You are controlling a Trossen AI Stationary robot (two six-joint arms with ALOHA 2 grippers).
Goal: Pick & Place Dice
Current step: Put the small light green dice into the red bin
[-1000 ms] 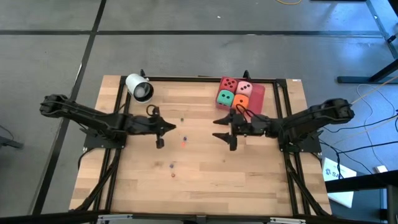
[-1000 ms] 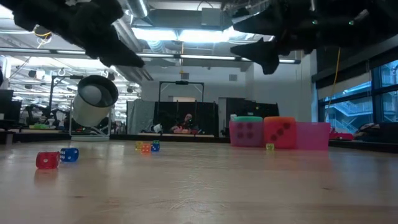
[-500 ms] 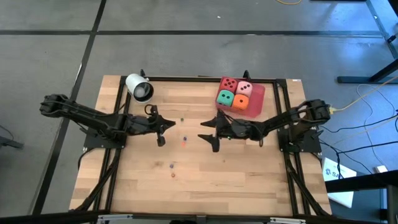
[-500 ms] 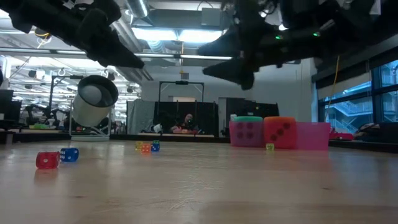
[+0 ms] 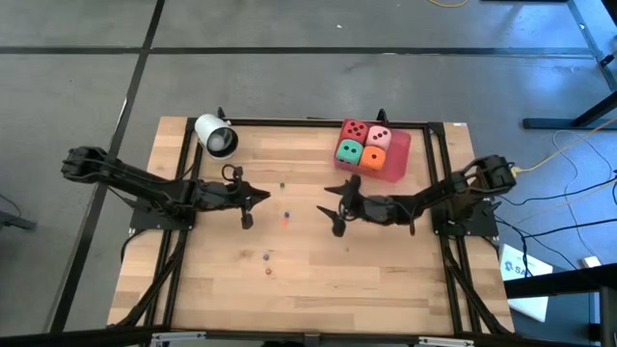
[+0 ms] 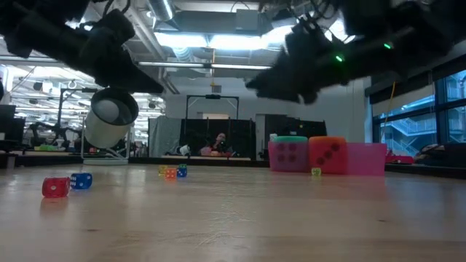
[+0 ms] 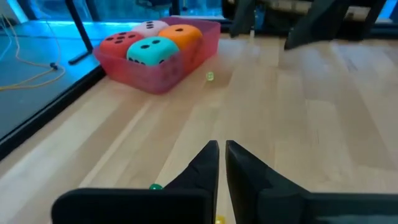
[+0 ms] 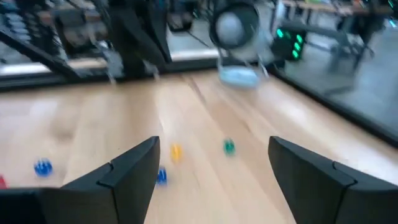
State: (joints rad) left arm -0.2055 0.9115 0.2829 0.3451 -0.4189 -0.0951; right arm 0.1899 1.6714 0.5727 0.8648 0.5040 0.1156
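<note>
On the wooden surface [image 5: 308, 260] we take the red tray [image 5: 397, 159] at the far right corner as our landmark: the four dice [image 5: 363, 145] sit packed inside it, red and pink at the back, green and orange in front. Our right hand [image 5: 337, 210], fingers spread wide and empty, hovers just in front of the tray and slightly toward the middle, so the dice lie behind it and it is the nearer. Our left hand [image 5: 253, 204], pinched almost shut on nothing, hangs left of the centre. The tiny coloured specks [image 5: 285, 220] scattered mid-surface are probably small dice, too small to tell.
</note>
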